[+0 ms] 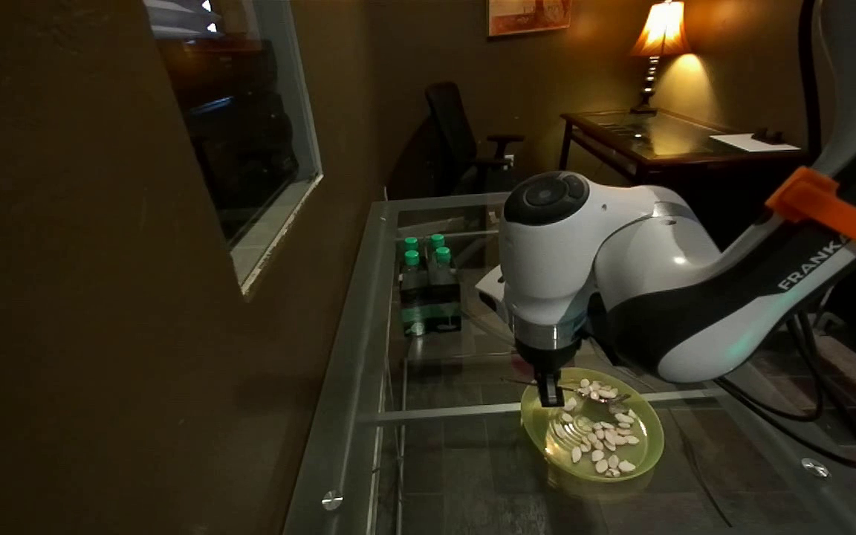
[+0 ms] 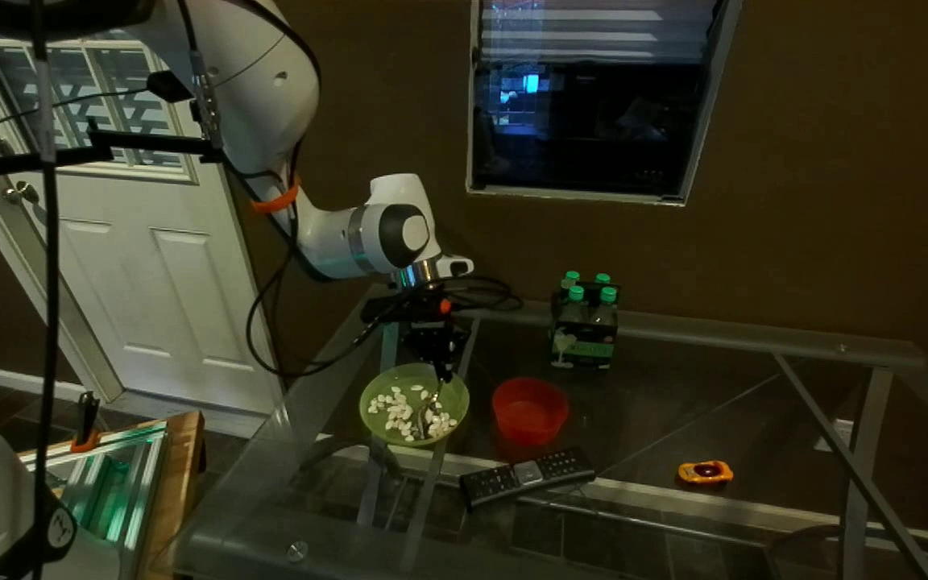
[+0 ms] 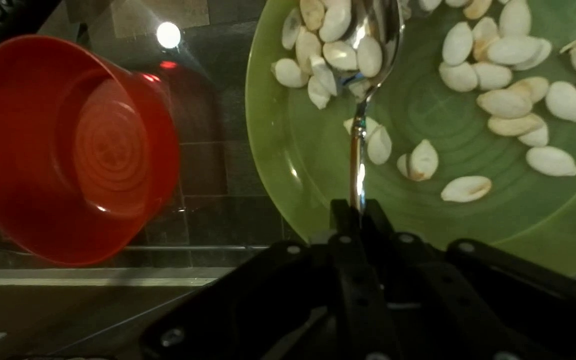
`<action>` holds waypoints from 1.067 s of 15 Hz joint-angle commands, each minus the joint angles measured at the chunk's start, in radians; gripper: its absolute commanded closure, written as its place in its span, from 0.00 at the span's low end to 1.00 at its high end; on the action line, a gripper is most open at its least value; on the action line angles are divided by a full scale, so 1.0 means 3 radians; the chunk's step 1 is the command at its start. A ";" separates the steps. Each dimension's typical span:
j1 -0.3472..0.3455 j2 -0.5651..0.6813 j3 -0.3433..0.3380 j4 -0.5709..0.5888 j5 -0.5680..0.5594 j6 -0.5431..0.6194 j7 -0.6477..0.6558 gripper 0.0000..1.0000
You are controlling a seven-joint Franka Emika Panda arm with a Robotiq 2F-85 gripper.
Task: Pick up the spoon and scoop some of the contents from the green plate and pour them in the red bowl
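Gripper pinching shiny metal spoon, flat oval seeds lying across round green plate, by glass tabletop edge nearest door, smooth red bowl sitting beside plate.

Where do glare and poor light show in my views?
Wrist view: a round white glare spot on the glass tabletop near the red bowl, glints along the spoon; both exterior views: dim, though a table lamp glows in an exterior view.

The tilted, shiny spoon holds pale seeds in the green plate beside the red bowl.
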 commanded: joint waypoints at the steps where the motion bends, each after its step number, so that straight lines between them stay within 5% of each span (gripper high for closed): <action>1: 0.0026 0.0064 0.0013 0.0083 -0.0130 -0.0083 0.0084 0.98; 14: 0.0074 0.0238 0.0032 0.0201 -0.0155 -0.0119 0.0036 0.98; 16: 0.0068 0.0248 0.0040 0.0208 -0.0149 -0.0113 0.0020 0.82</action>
